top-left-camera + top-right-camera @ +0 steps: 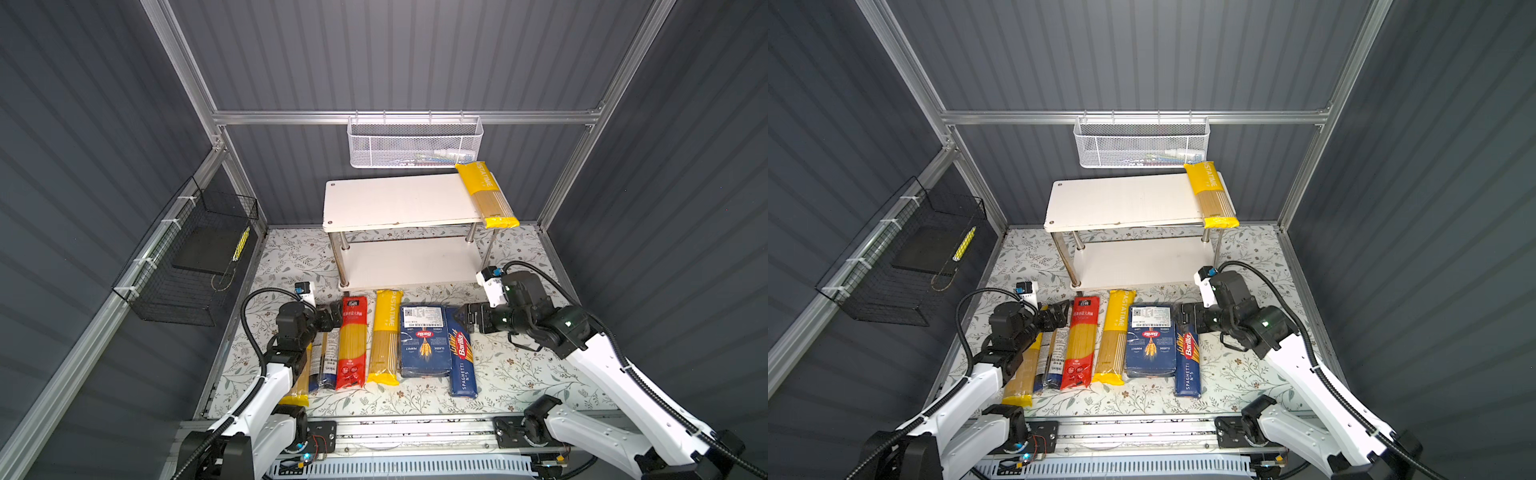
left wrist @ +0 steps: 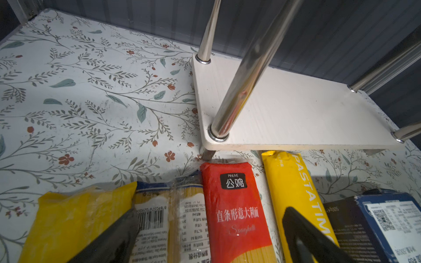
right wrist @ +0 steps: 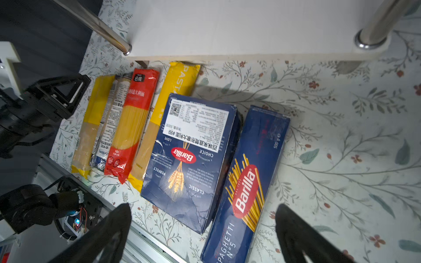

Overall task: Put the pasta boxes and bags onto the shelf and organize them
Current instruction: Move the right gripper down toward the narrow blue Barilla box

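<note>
Counting what lies where, we judge the task barely begun: 1 of 7 items is placed. That yellow-ended packet [image 1: 487,195] lies on the top board of the shelf [image 1: 395,203] at its right end, running front to back, with its near end overhanging the front edge. The lower board [image 1: 411,262] is bare. The other 6 items lie side by side on the bench [image 1: 519,374] just in front of the shelf. From left to right in both top views they are the leftmost yellow packet [image 1: 300,382], partly under the left arm, the clear packet with a blue and white label [image 1: 326,361], the red packet [image 1: 351,345], the middle yellow packet [image 1: 385,336], the wide Barilla box [image 1: 424,340] and the narrow SPAGHETTI box [image 1: 462,361] just beside it. The left end effector [image 1: 336,314] hangs with fingers spread over the far ends of the clear and red packets, holding nothing. The right end effector [image 1: 468,318] is spread wide too, empty, over the far end of the narrow box, which we reckon is the likely next pick. Left to do: 4 packets, 2 boxes, and perhaps squaring the overhanging packet.
</note>
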Controlling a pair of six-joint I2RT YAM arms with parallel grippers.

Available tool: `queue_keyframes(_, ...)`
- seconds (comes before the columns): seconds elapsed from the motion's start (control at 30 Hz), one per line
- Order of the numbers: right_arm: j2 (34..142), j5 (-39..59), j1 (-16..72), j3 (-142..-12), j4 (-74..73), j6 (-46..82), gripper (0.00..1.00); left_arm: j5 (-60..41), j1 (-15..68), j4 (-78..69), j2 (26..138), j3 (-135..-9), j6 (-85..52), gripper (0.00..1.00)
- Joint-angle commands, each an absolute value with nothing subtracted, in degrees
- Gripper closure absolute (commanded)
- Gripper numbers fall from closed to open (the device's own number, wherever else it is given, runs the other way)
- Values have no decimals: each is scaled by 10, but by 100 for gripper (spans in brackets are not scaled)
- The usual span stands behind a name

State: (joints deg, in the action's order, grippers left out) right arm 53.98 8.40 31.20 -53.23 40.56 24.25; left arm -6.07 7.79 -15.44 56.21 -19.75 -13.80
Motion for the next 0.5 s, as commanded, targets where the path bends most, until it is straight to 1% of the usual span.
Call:
queue_keyframes(0.0,514,45,330,-465,321,309,1,-72,76,-153,561,-205,-138,0)
queue_keyframes(0.1,491,31,345,-394,264,349,1,-71,76,-155,547,-196,-138,0)
queue_keyframes(0.13,482,12,352,-379,255,355,1,-70,76,-156,543,-194,-138,0)
queue_keyframes(0.2,481,-12,356,-362,255,352,1,-69,76,-157,540,-193,-139,0)
queue_keyframes(0.27,502,-25,356,-362,270,346,1,-69,76,-156,541,-194,-139,0)
queue_keyframes(0.47,559,13,356,-365,307,402,1,-65,76,-155,539,-193,-142,0)
